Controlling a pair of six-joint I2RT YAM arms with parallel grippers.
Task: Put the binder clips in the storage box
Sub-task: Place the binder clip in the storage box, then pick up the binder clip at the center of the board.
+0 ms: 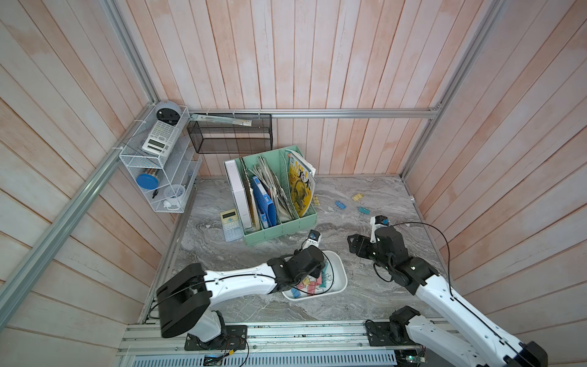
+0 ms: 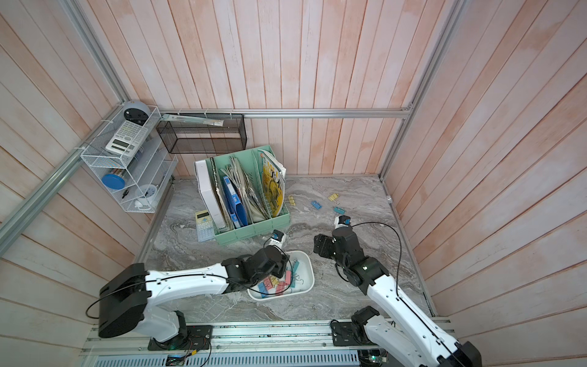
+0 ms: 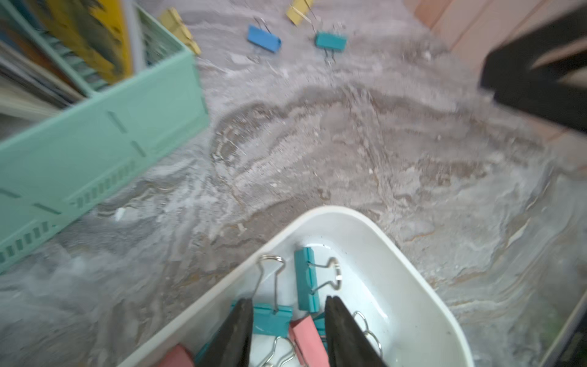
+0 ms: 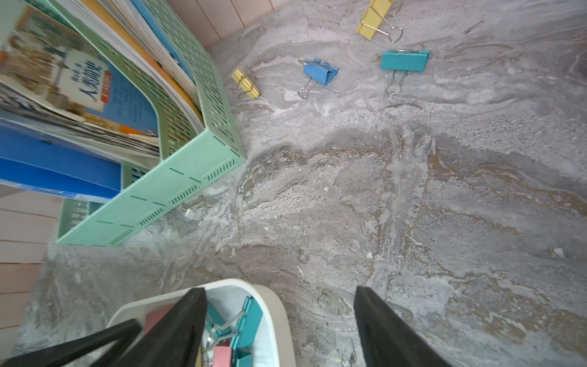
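L gripper (image 3: 288,298) hangs over the storage box (image 3: 333,210), its two black wedge-shaped fingers (image 3: 241,333) roughly halfway apart. In the gap we see a teal clip (image 3: 272,317) and a pink clip (image 3: 305,336) lying on the box floor. Neither looks pinched. Whether a finger touches one, we can't tell. R gripper (image 4: 279,288) hangs over the table (image 4: 444,206) just beside the box's rounded corner, jaws spread wide, nothing btwn them.

The box is shallow, glossy white plastic w/ rounded corners and a rolled rim. In both top views it stands on the table near the front, btwn the two arms. Inside is a heap of binder clips (image 1: 309,283) in pink, yellow, blue and teal, w/ folded flat-sided bodies and thin silver wire loop handles.

Four loose clips lie on the table well apart from the box, past the file organizer (image 4: 178,178). The yellow clip (image 4: 245,83) is just beside the organizer's wall. Next come the blue clip (image 4: 320,72), the loose teal clip (image 4: 404,60) and the second yellow clip (image 4: 373,17).

The table top is a matte, grey-brown marble pattern w/ wavy veins. The organizer is mint-green plastic w/ slotted walls, packed w/ magazines and a blue folder.
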